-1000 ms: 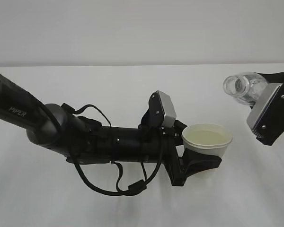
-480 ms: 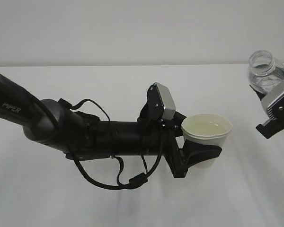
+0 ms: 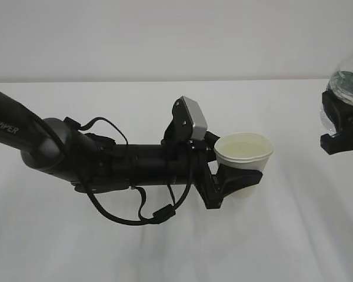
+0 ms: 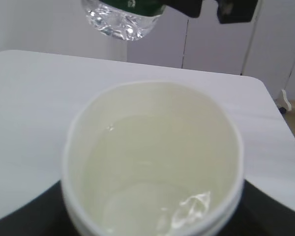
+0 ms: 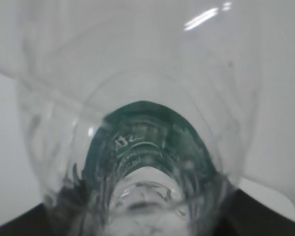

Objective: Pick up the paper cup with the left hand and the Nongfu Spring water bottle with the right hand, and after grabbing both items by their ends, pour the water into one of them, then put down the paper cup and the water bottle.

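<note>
Item: paper cup (image 3: 243, 154), upright, mouth up, water (image 4: 152, 172) pooled in its cream interior; gripped round its lower wall by the left hand (image 3: 235, 183), whose fingers stand partly spread to the cup's width and closed on it; cup raised clear of the desk (image 3: 165, 247), which lies directly beneath it. Item: Nongfu Spring water bottle (image 3: 348, 82), well to the right of the cup and higher than its rim, at the frame edge; held in the right hand (image 3: 341, 126), fingers half spread and clamped about the bottle's lower body; the right wrist view looks along the bottle from its neck end, so the long axis appears to run up from the hand, near upright. Governing relation: the desk is straight below the cup and the left hand already has it, so the set-down is judged a plain vertical descent with the cup's axis kept upright; the bottle is well apart from the cup, no longer over its mouth. Change against the earlier picture: the bottle, then tipped with its neck toward the cup, is now righted and withdrawn rightward; the cup and left arm sit slightly further left and back
</note>
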Robot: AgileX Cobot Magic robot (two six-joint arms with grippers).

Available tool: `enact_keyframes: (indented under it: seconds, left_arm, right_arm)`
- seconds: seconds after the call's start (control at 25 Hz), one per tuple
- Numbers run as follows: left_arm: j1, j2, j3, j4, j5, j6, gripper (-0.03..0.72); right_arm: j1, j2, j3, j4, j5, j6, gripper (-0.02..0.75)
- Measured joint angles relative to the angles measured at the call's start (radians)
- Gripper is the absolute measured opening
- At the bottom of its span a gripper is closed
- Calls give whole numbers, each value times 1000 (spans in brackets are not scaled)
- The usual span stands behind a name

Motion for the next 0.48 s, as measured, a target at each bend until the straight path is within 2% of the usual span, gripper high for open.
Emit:
enact_keyframes:
  seconds: [0.24, 0.48]
  left_arm:
    - [25, 0, 0, -2, 0, 22, 473]
    - [26, 0, 0, -2, -2, 69, 473]
  right_arm:
    - [0, 2, 0, 37, -45, 169, 357]
    - [0, 107, 0, 39, -98, 292, 357]
